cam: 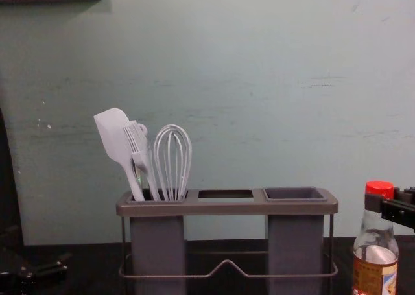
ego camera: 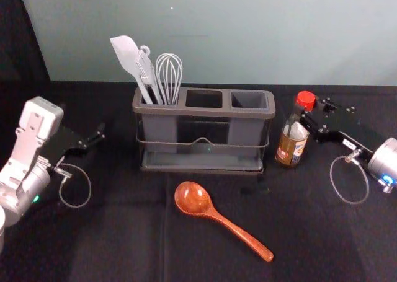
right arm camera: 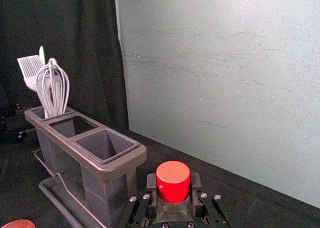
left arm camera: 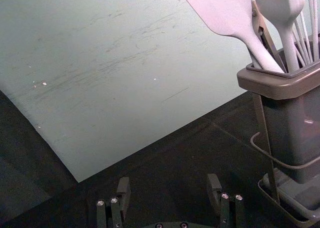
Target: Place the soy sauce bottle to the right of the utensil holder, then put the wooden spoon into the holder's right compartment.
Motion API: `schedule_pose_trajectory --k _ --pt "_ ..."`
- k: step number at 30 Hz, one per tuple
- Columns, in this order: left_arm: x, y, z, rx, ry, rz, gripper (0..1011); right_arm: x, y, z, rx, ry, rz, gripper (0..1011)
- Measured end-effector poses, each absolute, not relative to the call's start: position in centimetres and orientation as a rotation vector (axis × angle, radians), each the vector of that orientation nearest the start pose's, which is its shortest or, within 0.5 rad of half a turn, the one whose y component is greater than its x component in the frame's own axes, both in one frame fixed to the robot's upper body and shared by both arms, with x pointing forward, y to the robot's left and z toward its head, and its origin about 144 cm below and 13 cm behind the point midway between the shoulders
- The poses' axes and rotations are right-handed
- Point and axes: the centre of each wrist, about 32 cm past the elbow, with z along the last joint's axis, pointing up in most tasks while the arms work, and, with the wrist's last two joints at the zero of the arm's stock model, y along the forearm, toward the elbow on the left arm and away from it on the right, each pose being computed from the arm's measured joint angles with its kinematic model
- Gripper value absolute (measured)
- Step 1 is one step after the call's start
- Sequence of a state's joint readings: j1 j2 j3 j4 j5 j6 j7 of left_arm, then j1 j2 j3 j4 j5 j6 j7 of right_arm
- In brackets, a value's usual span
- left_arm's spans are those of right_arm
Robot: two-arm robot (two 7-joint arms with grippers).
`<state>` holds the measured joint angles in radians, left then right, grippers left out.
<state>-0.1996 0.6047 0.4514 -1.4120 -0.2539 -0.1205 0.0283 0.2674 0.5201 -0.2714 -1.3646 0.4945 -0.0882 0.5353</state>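
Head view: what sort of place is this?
Probably a robot lab or test bench rather than a home kitchen: a utensil holder stands on black cloth, and the right claw grips a sauce bottle beside the holder.

The soy sauce bottle (ego camera: 289,150) is placed right of the utensil holder (ego camera: 205,112); the wooden spoon (ego camera: 222,219) is laid before it; spatula (ego camera: 128,56) and whisk (cam: 172,159) (brush (cam: 137,146) too) are held in its left compartment (ego camera: 160,130).
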Motion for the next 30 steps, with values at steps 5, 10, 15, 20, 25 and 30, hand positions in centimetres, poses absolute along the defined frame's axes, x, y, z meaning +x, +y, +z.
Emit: schedule_pose_trajectory --k 5,10,15,20,25,30 --pt "48.86 30.97 113.98 0.305 -0.285 1.248 1005 52.3 -33.38 117.76 -0.036 -0.075 -0.903 385" --pt "48.86 30.97 113.98 0.304 -0.285 1.248 1005 52.3 -33.39 117.77 -0.035 -0.075 -0.903 385" --pt "48.86 30.97 113.98 0.305 -0.285 1.248 1005 52.3 -33.4 117.79 -0.035 -0.075 -0.904 496" --pt "48.86 30.97 113.98 0.304 -0.285 1.248 1005 52.29 -33.41 117.79 -0.036 -0.075 -0.904 658" --pt "48.86 30.97 113.98 0.305 -0.285 1.248 1005 52.28 -33.42 117.79 -0.036 -0.074 -0.904 833" --pt "48.86 30.97 113.98 0.305 -0.285 1.248 1005 52.27 -33.42 117.79 -0.036 -0.074 -0.904 944"
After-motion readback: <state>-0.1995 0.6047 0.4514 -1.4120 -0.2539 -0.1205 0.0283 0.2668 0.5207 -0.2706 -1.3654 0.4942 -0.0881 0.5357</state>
